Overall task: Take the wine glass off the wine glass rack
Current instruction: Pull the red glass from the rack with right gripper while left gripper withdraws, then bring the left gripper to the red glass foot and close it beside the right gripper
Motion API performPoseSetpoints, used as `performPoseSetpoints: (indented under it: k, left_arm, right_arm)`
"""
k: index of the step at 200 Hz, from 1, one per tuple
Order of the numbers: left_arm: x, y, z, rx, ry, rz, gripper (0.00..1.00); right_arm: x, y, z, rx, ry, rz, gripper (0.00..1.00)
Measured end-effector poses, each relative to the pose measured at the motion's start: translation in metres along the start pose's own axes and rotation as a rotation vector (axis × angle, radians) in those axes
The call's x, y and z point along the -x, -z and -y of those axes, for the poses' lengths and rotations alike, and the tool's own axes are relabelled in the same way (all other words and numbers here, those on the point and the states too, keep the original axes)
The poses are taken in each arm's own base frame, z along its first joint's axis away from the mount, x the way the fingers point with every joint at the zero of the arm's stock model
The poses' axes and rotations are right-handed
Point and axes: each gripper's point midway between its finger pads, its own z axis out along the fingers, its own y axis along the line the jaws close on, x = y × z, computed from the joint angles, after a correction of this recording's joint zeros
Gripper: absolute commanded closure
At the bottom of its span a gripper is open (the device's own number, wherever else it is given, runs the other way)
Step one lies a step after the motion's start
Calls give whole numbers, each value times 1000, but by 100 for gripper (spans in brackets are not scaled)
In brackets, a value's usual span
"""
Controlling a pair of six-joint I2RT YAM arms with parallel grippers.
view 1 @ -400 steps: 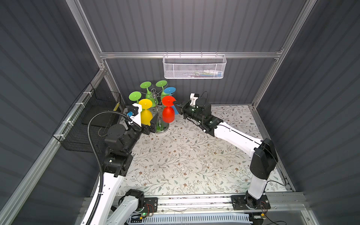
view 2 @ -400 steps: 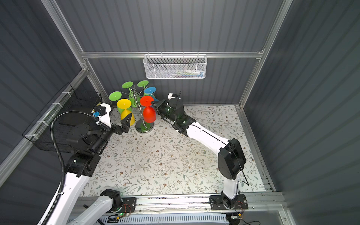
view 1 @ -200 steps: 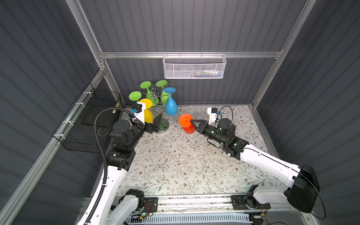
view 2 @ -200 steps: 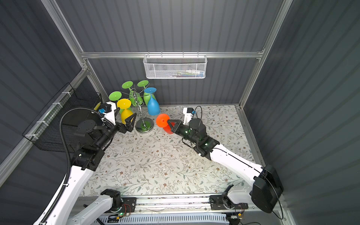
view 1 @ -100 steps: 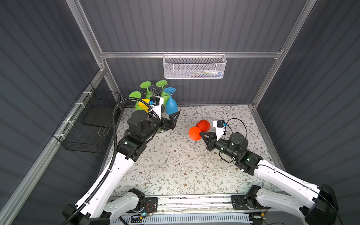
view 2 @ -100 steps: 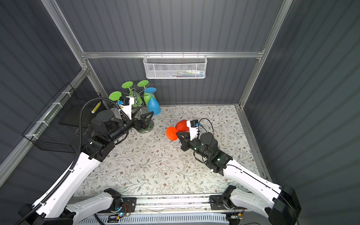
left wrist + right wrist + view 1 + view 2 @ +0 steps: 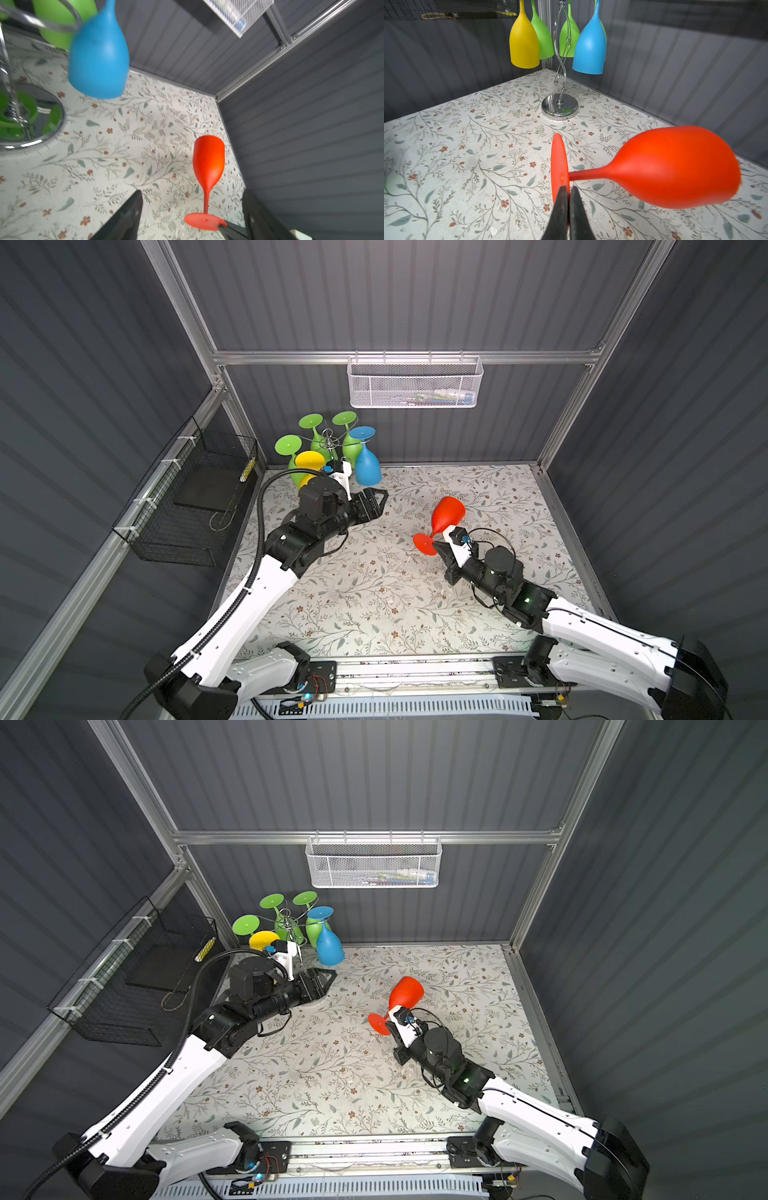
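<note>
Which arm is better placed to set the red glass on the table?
Likely right: the right hand grips the red glass by its foot; the left hand is open and empty by the rack.

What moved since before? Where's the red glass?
The right gripper took the red wine glass off the wine glass rack and carried it away by its foot. The left gripper swung past the rack toward the middle. The blue glass, yellow glass and green glasses stayed hanging.

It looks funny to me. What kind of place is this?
Probably a robot test booth: two robot arms on a rail, grey panel walls in a metal frame, and a wine glass rack.
</note>
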Motion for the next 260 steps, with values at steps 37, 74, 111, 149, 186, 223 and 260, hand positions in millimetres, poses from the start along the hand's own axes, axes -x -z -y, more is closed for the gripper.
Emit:
performPoseSetpoints:
  k: [37,74,111,149,186,223,260]
  left_arm:
    - [-43,-26,-1,14,150,-118,30]
    - [-62,-34,1,52,256,-157,37]
    - [-71,-40,-2,176,336,-186,43]
    - [-88,-45,-21,304,408,-202,40]
    - [-97,-48,-34,391,465,-205,41]
    - [-95,-52,-32,416,501,-199,43]
    - [-97,-55,-30,440,524,-203,44]
  right_arm:
    - [-1,1,6,-47,88,38,100]
    - [-13,3,8,-79,155,44,100]
    - [-11,-1,9,-102,211,60,100]
    - [-13,-9,8,-110,264,63,100]
    - [-13,-12,4,-111,313,69,100]
    - [-12,-14,1,-111,351,76,100]
    - [-8,-14,-4,-104,379,92,100]
